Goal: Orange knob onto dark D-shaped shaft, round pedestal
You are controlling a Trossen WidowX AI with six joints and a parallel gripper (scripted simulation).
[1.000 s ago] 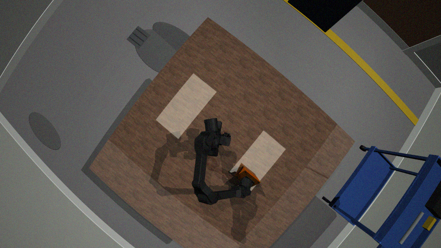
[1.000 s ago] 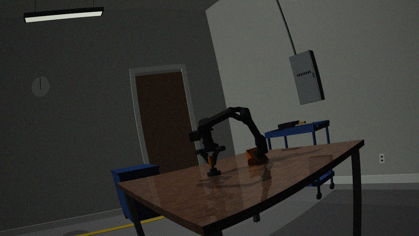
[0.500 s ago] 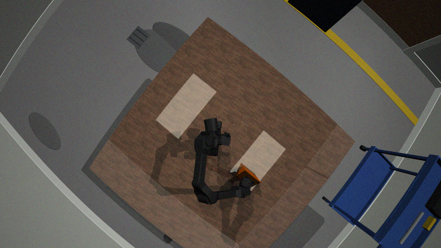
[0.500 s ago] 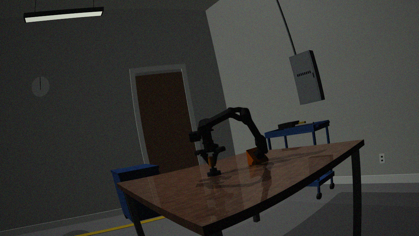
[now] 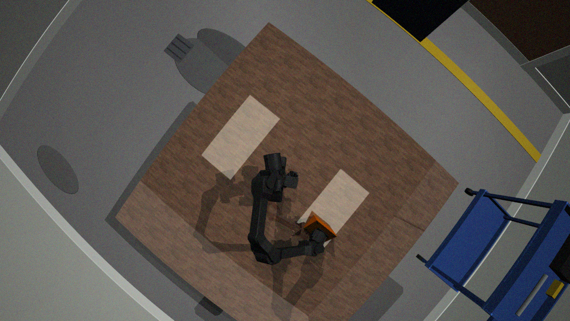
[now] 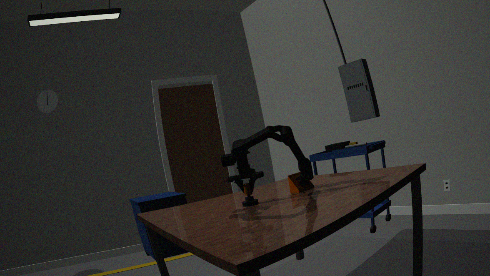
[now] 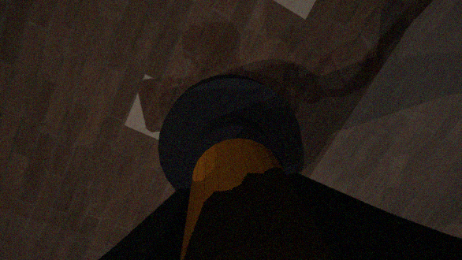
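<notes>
The orange knob [image 6: 247, 189] [image 7: 232, 155] is upright between the fingers of my gripper [image 6: 247, 192], which is shut on it. The dark round pedestal [image 6: 250, 202] [image 7: 213, 100], a wide disc with a narrower step, stands on the table directly below the knob. The knob's lower end is at or just above that step; whether they touch is too small to tell. The shaft does not show, and the knob's hole and its flat side are hidden. In the wrist view the dark fingers cover the knob's near part. In the top view the arm hides knob and pedestal.
The wooden table [image 5: 315, 103] [image 6: 212, 226] carries an orange wedge-shaped block [image 5: 324, 229] [image 6: 293, 185] at the arm's base. Two pale light patches lie on the table top. A blue cart [image 5: 462, 239] [image 6: 346, 150] stands beyond the table's edge.
</notes>
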